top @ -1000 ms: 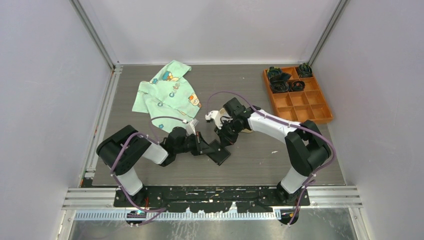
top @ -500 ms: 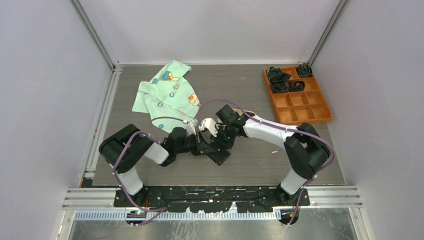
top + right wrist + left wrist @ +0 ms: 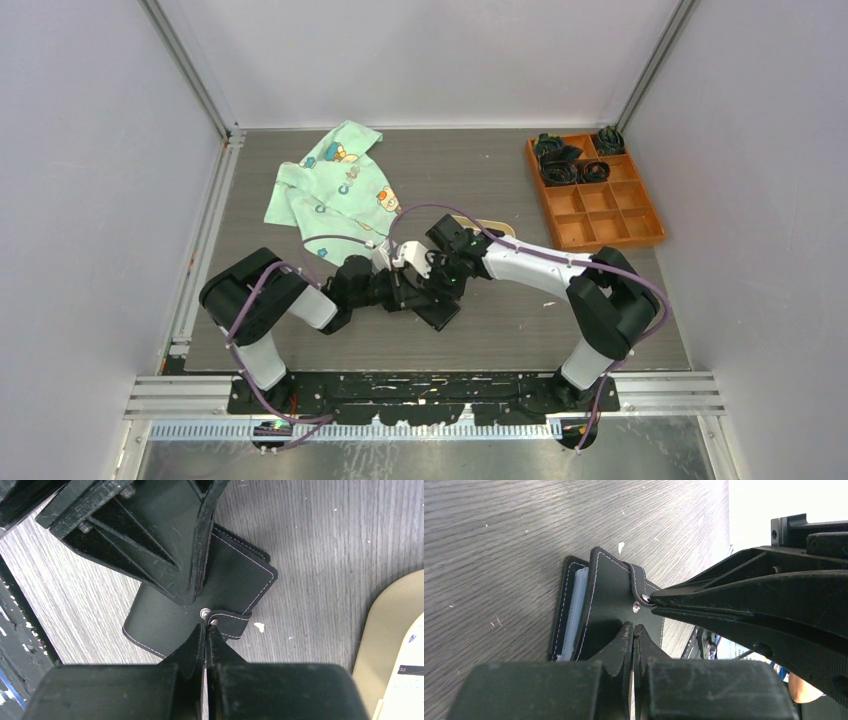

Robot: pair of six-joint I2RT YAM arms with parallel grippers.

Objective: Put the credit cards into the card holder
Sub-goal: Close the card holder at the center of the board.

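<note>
The black card holder (image 3: pixel 441 311) lies on the table between both grippers. In the left wrist view the card holder (image 3: pixel 610 605) is folded, and pale card edges (image 3: pixel 575 611) show inside it. My left gripper (image 3: pixel 633 628) is shut, its tips pressing on the cover. My right gripper (image 3: pixel 206 626) is shut, its tips touching the snap tab (image 3: pixel 231 622). The left fingers (image 3: pixel 192 555) cross the holder (image 3: pixel 235 577) in the right wrist view. A white card (image 3: pixel 407 680) lies in the beige tray (image 3: pixel 387 625).
A green patterned cloth (image 3: pixel 335 185) lies at the back left. An orange compartment tray (image 3: pixel 597 195) with black items stands at the back right. The beige tray (image 3: pixel 497 228) sits just behind my right arm, mostly hidden by it.
My right arm has turned its gripper a little at the card holder's snap tab. The left arm and the holder have stayed put.
</note>
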